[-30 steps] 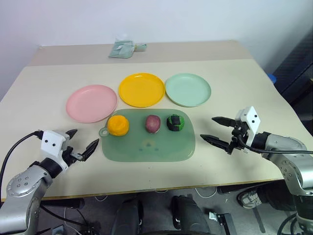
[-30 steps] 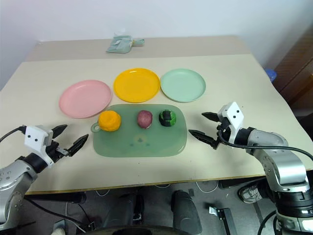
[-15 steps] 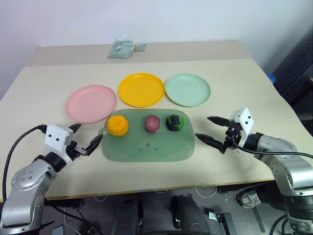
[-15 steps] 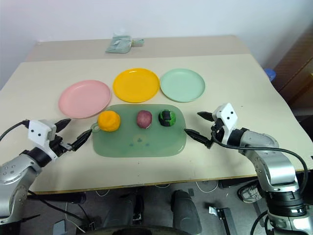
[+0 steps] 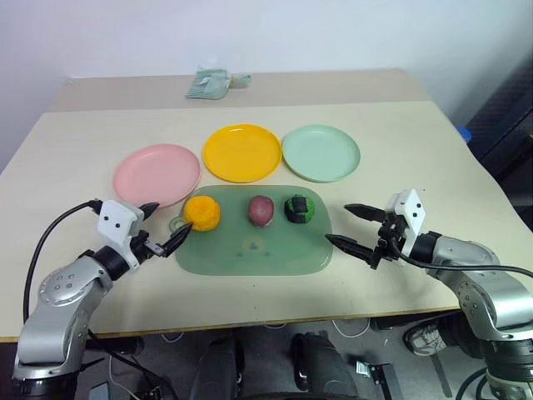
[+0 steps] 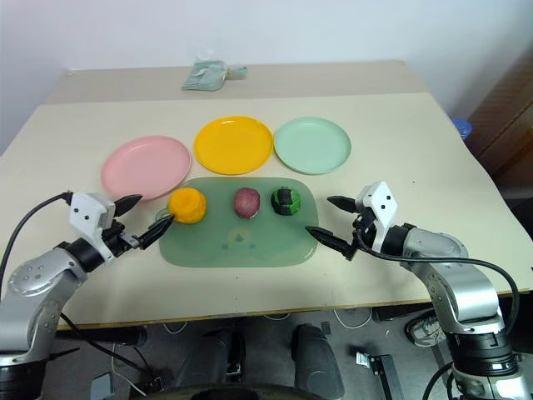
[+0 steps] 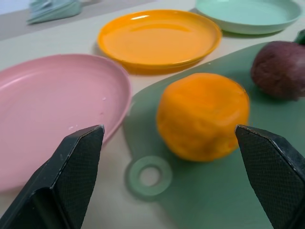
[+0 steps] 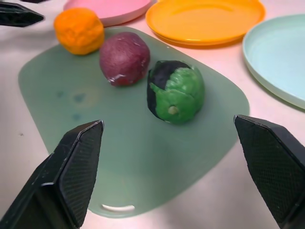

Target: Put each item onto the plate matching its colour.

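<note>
You have a beige rectangular bench (image 5: 92,142) carrying a translucent green rounded-rectangle plastic tray (image 5: 250,250) close to its near edge, about midway along it. Three lumps sit in a row along the tray's far edge: a round orange ball (image 5: 201,212) at the far-left corner of the tray, a reddish-purple oval lump (image 5: 261,211) in the middle of that edge, and a dark green-and-black knobbly lump (image 5: 297,208) toward the far-right corner. None touches another. Beyond the tray, toward the bench's far edge, three round shallow plastic plates lie in a line: a pink plate (image 5: 156,174) on the left, a yellow-orange plate (image 5: 242,152) in the centre, a pale mint green plate (image 5: 321,152) on the right. All three plates are bare. The pink plate's rim lies just beside the tray's far-left corner. Your left gripper (image 5: 164,227) sits at the tray's left edge, jaws spread wide, nothing held; one black fingertip is just beside the orange ball, and whether it touches cannot be told. Your right gripper (image 5: 354,227) sits at the tray's right edge, jaws likewise fully spread and empty, pointing toward the green-and-black lump but apart from it. A crumpled pale green packet (image 5: 210,82) lies near the bench's far edge.
</note>
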